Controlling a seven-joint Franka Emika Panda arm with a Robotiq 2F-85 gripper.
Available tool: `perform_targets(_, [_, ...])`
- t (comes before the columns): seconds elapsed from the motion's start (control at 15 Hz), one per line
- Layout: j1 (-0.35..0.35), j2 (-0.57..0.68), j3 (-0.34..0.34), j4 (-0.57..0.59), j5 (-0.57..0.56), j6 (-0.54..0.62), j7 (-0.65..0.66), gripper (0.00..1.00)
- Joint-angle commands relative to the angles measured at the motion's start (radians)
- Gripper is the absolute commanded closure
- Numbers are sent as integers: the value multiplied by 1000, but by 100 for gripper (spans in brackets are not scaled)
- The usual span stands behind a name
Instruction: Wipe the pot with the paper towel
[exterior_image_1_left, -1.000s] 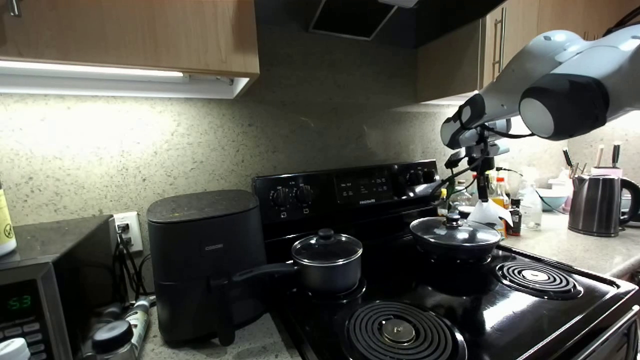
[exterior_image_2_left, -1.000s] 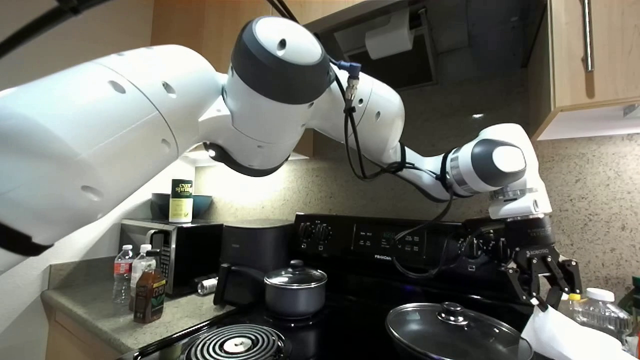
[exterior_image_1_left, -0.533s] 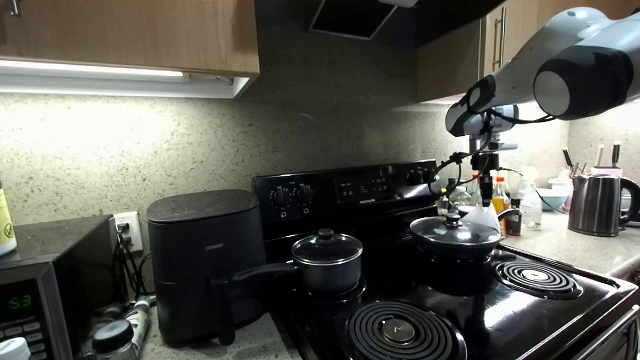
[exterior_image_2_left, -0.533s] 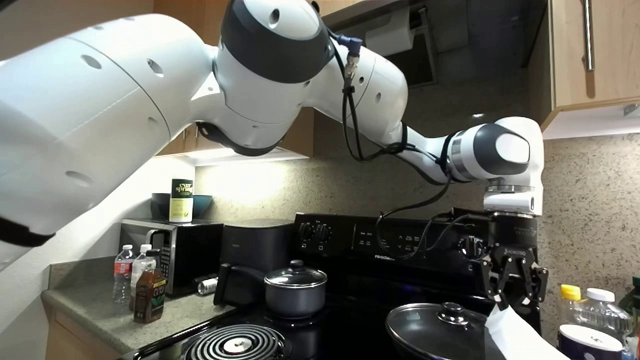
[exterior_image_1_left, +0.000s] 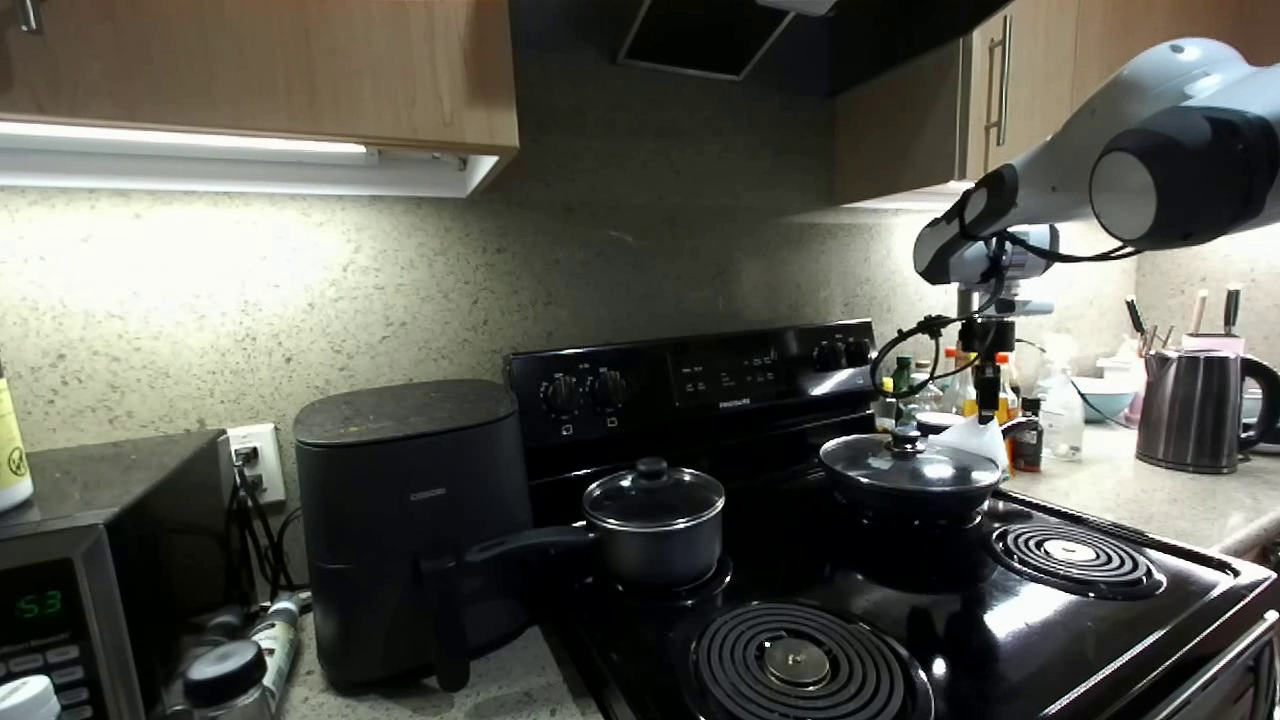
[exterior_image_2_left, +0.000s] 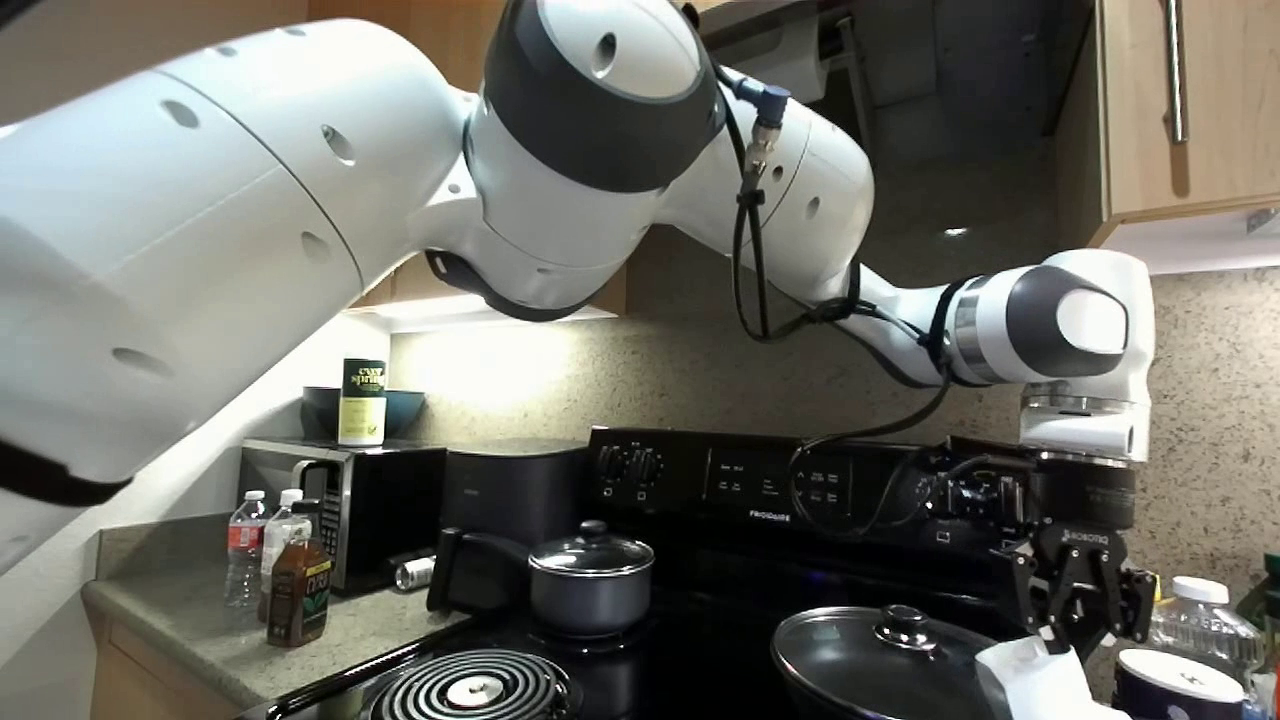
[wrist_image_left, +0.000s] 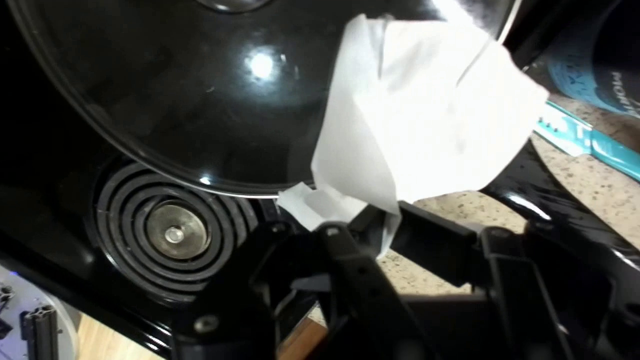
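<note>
The pot (exterior_image_1_left: 905, 495), wide and dark with a domed glass lid, sits on the back burner at the far side of the stove. In the wrist view its lid (wrist_image_left: 175, 100) fills the upper left. My gripper (wrist_image_left: 392, 215) is shut on the white paper towel (wrist_image_left: 445, 125), pinching one end between its fingertips. The rest of the sheet spreads across the lid's rim on the handle side, hiding that part of it. In an exterior view the gripper (exterior_image_2_left: 1065, 640) points straight down beside the pot, with the towel (exterior_image_2_left: 1035, 680) bent and creased beneath it.
The pot's black handle (wrist_image_left: 545, 195) reaches out beyond the towel. Bottles (exterior_image_1_left: 1005, 395) and a dark canister (exterior_image_2_left: 1180, 685) stand on the counter close to the gripper. A smaller lidded saucepan (exterior_image_1_left: 655, 530) occupies another burner. The stove's control panel (exterior_image_1_left: 725, 380) rises behind.
Over the pot's edge the gripper first came inward and turned more upright. It then shifted back outward and lower, dragging the towel, which has gone from hanging straight to folded.
</note>
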Motion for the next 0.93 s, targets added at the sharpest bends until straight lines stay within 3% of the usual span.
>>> perform_targets(0.0, [17,37,-30,32,-31,95,59,98])
perform_targets(0.87, [29,205,-55,144,-92,140,107,98])
